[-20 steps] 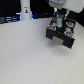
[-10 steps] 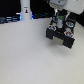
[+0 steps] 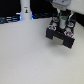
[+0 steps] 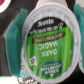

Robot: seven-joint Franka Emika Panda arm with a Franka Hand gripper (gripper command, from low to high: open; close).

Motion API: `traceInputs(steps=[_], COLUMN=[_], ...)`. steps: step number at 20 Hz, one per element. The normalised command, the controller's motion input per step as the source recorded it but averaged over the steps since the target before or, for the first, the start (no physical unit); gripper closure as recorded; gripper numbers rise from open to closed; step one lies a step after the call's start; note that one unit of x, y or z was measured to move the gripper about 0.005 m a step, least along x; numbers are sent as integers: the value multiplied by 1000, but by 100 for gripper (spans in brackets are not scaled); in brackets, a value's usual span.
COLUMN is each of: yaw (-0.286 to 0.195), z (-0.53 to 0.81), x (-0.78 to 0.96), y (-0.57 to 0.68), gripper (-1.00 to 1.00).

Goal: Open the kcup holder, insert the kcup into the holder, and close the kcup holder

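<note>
While clamped on the small white kcup with green foil lid, gripper hangs directly above the black boxy kcup holder, tall white post well apart from that holder.

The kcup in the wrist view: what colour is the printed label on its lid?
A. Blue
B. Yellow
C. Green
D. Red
C. The kcup fills the wrist view, and its lid carries a green label with white lettering that includes the words DARK MAGIC, ringed by a white rim.
</note>
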Motion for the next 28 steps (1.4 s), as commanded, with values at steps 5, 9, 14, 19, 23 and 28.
traceInputs(steps=[5, 9, 14, 19, 23, 28], yaw=[-7, -6, 8, 12, 41, 49], z=[-280, -238, -94, 121, 272, 415], x=[19, 47, 9, 38, 133, 258], y=[15, 64, 89, 80, 62, -56], gripper=[100, 100, 100, -100, -100, -100])
